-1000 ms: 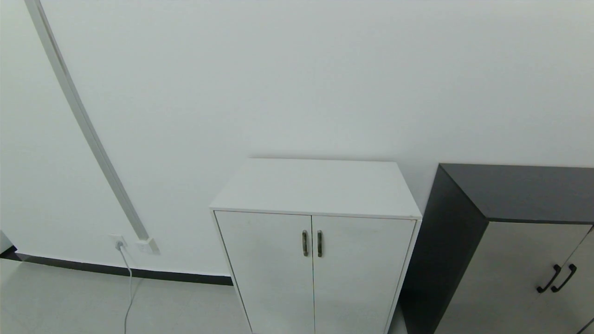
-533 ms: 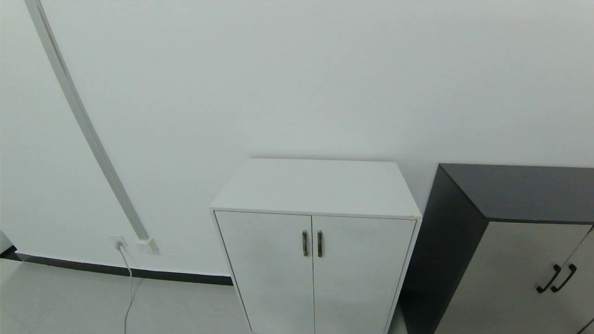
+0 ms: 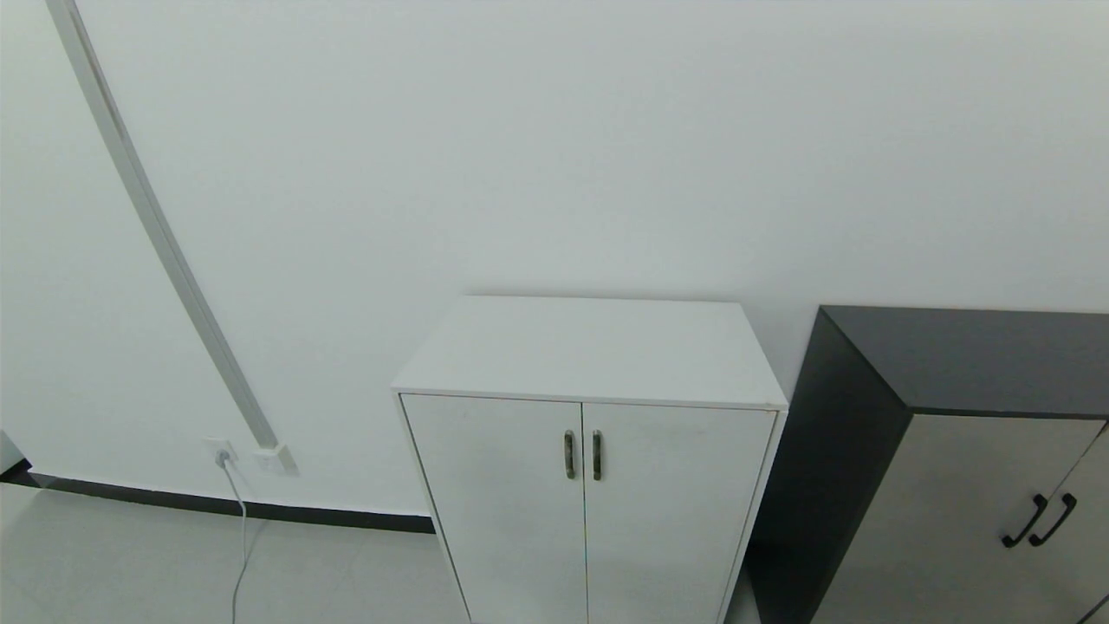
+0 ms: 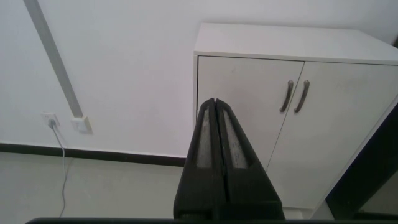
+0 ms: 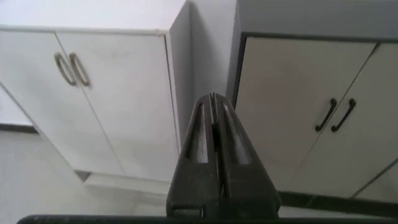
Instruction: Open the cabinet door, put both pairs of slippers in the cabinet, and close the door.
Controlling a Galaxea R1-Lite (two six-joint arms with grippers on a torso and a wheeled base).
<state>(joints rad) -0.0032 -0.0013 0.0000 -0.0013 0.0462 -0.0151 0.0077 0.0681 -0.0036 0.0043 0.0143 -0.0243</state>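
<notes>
Straight ahead, the cabinet [image 3: 589, 351] stands on the floor [image 3: 130, 563] with its back against the wall [image 3: 554, 130]. It is shut: the left door [image 3: 498, 511] and the right door [image 3: 671, 511] meet at the middle. Their two upright handles [image 3: 569, 454] sit side by side, one on each side of the seam. Just beside it on the right stands a dark cabinet [image 3: 866, 451] with pale doors [image 3: 953, 520] and two black handles [image 3: 1040, 518], also shut.

The left gripper [image 4: 215, 102] is clenched, its fingers pressed flat together with nothing between them. It hangs on the near side of the cabinet, before the left door and apart from it. The right gripper [image 5: 213, 98] is likewise clenched on nothing and points at the narrow gap between the two cabinets, apart from both.

On the far left a grey strip [image 3: 156, 225] runs down the wall to a small box [image 3: 275, 458]. Beside the box is a socket [image 3: 222, 451], from which a white cord [image 3: 243, 555] drops to the floor. A black skirting [image 3: 217, 507] lines the foot of the wall.
</notes>
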